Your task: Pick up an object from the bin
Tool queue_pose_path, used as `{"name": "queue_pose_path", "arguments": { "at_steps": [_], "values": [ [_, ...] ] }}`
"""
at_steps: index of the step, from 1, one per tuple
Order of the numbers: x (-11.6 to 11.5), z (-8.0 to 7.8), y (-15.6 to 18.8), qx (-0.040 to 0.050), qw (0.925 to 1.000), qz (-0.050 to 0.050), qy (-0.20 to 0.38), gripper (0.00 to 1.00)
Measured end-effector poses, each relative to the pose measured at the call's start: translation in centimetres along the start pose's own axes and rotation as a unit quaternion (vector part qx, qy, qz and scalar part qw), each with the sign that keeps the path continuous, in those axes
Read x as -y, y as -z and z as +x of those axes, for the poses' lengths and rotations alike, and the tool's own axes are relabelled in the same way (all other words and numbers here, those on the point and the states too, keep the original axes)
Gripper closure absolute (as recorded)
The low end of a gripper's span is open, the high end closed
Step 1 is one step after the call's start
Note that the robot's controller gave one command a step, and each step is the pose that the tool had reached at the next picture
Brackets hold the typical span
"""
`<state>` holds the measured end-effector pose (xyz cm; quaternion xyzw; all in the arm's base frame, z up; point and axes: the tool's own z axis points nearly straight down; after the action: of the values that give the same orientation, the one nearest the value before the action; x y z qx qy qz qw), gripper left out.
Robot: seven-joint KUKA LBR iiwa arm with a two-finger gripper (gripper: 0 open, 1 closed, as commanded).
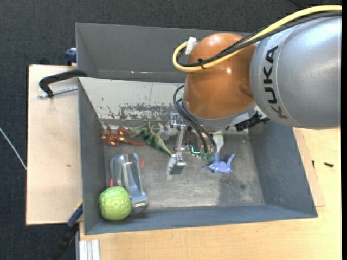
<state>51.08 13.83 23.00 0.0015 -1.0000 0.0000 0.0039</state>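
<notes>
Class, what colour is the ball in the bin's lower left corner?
The ball is light green, clearest in the camera view.

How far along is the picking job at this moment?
Done: the end effector is low inside the bin, at mid-floor between a green toy dinosaur and a blue toy figure. In hand: apparently positioning there; which one it wants is unclear. Left: grasping and lifting, since every thing, the green ball included, lies on the floor.

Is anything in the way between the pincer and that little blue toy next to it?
Nothing clearly does. The pincer hangs just left of the blue toy, with bare floor between. A small green bit edges the gap; I cannot tell what it is.
</notes>
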Motion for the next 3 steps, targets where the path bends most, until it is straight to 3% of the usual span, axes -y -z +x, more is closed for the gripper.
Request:
{"name": "queue_pose_path", "arguments": {
  "at_steps": [1, 2, 3],
  "values": [
    [0.1, -0.2, 0.5, 0.0045, 1.0000, -0.001, -0.001, 0.00],
    [1.8, -3.5, -6.0, 0.0072, 1.0000, -0.001, 0.005, 0.00],
    [2.7, -6.1, -7.5, 0.0048, 0.9952, -0.001, -0.098, 0.00]
  ]
}}
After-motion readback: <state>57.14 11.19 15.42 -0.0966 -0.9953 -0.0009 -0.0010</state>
